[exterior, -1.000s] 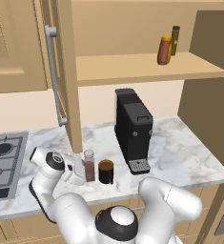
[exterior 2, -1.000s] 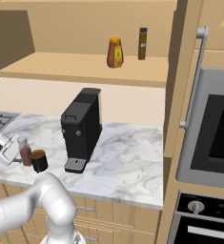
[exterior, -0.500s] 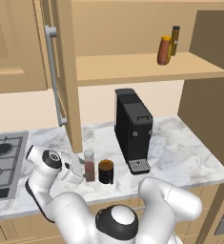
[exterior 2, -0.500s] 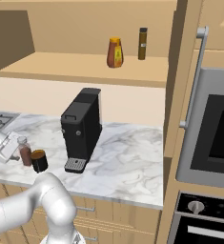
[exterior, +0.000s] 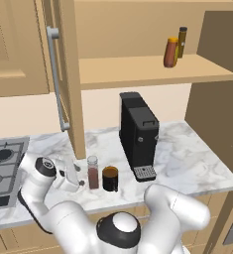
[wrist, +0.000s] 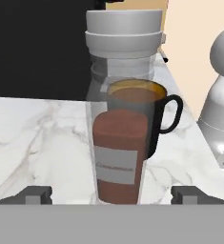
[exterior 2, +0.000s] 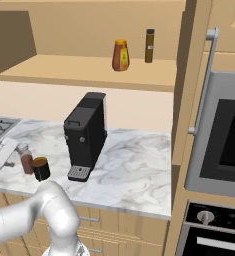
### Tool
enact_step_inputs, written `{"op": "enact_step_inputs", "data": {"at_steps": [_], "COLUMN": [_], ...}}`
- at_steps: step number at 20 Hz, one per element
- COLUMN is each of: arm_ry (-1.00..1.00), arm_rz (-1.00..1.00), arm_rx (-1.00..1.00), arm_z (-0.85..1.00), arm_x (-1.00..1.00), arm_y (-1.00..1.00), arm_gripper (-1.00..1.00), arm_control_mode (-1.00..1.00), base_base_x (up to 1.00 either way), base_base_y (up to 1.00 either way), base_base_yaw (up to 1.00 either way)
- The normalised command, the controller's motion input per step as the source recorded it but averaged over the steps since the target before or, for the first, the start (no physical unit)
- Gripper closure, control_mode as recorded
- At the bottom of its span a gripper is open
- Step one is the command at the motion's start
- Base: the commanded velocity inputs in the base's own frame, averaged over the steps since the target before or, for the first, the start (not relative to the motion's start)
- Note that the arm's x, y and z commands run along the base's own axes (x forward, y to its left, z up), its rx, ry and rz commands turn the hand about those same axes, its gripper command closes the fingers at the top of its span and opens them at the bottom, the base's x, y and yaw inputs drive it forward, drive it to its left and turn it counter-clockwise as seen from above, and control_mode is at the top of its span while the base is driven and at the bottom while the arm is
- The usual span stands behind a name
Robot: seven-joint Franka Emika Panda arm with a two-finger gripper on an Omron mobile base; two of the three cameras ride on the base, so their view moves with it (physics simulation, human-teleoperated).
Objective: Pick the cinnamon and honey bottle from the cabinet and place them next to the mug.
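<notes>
The cinnamon [exterior: 92, 171] stands upright on the marble counter [exterior: 187, 158], just beside the mug [exterior: 110, 178] at its 9 o'clock, both near the front edge. The gripper [exterior: 72, 174] sits low at the jar's 9 o'clock, jaws spread wide and holding nothing. Bare counter lies right of the coffee machine [exterior: 138, 135]. The honey bottle [exterior: 171, 52], stubby and orange-brown, stands on the cabinet [exterior: 152, 72] shelf.

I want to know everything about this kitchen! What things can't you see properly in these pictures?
- The writing on the cinnamon jar's label: blurred in the hand view.
- The mug: partly behind the jar in the hand view.
- The thin dark bottle: too small in both base views to tell what it holds.
- The stove: cut off by the left base view's edge.
</notes>
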Motion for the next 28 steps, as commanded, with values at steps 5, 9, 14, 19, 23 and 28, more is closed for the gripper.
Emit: {"op": "enact_step_inputs", "data": {"at_steps": [5,9,14,19,23,28], "arm_ry": [0.0,-0.01,-0.09,-0.13,-0.12,-0.1], "arm_rz": [0.12,0.18,0.16,0.13,0.1,0.1], "arm_rx": [0.0,0.0,0.0,0.0,0.0,0.0], "arm_z": [0.05,0.09,0.25,0.4,0.57,0.41], "arm_x": [0.0,-0.16,-0.66,-0.72,-0.68,-0.58], "arm_y": [0.17,0.01,0.0,-0.01,-0.06,-0.13], "arm_gripper": [-1.0,-1.0,-1.0,-1.0,-1.0,-1.0], "arm_control_mode": [-1.0,-1.0,-1.0,-1.0,-1.0,-1.0], "base_base_x": [0.0,0.0,0.0,0.0,0.0,0.0], "base_base_y": [0.0,0.0,0.0,0.0,0.0,0.0], "base_base_yaw": [0.0,0.0,0.0,0.0,0.0,0.0]}}
